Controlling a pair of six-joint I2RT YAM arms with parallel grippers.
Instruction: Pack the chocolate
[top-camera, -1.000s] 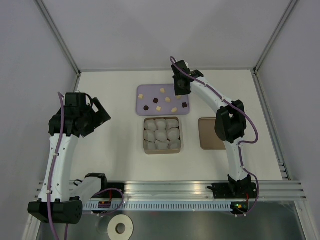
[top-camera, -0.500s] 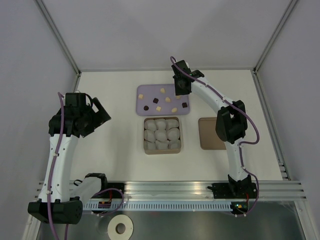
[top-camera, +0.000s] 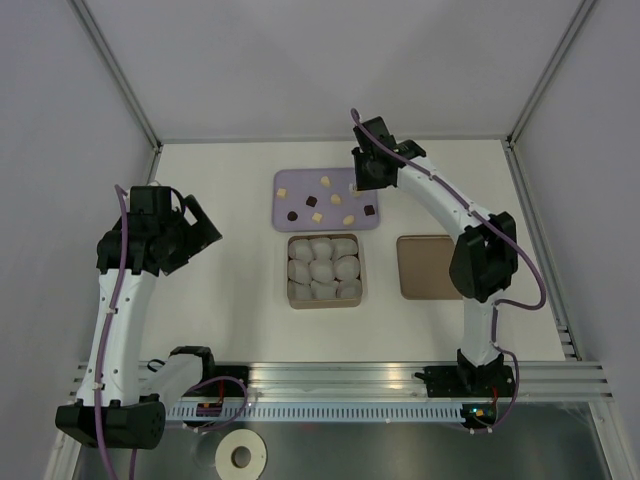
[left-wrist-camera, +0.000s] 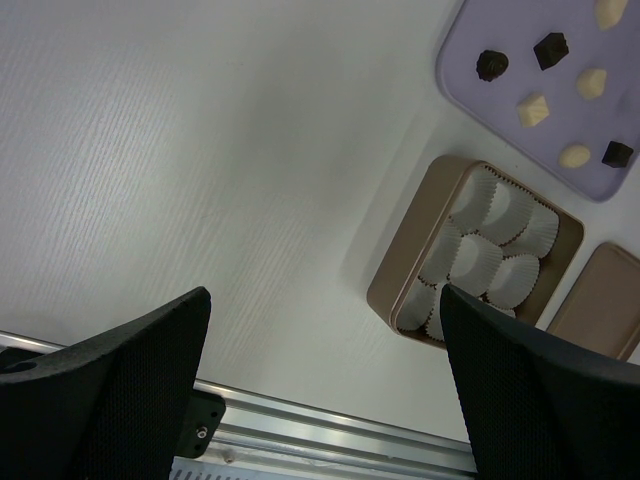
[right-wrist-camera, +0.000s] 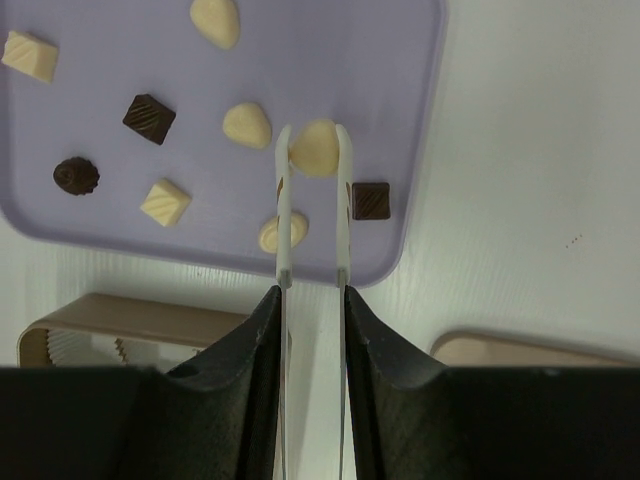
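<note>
Several tiny chocolate pieces, cream and dark brown, lie on a lilac tray (top-camera: 300, 180), also seen in the right wrist view (right-wrist-camera: 380, 60). My right gripper (top-camera: 365, 180) is over the tray's right part, and its thin fingertips (right-wrist-camera: 283, 160) are shut on a rounded cream chocolate (right-wrist-camera: 314, 148). A dark square (right-wrist-camera: 371, 200) lies just right of the fingers and a cream piece (right-wrist-camera: 283, 232) just left. My left gripper (left-wrist-camera: 320, 400) is open and empty, held high over the left of the table (top-camera: 200, 235).
A tan box (top-camera: 326, 304) filled with white paper cups (top-camera: 322, 270) stands in front of the tray. Its flat brown lid (top-camera: 422, 266) lies to its right. Grey walls enclose the table. A metal rail (left-wrist-camera: 300, 440) runs along the near edge.
My right gripper has shifted slightly right and back over the tray, and the right arm's elbow has swung right. The left arm has not moved.
</note>
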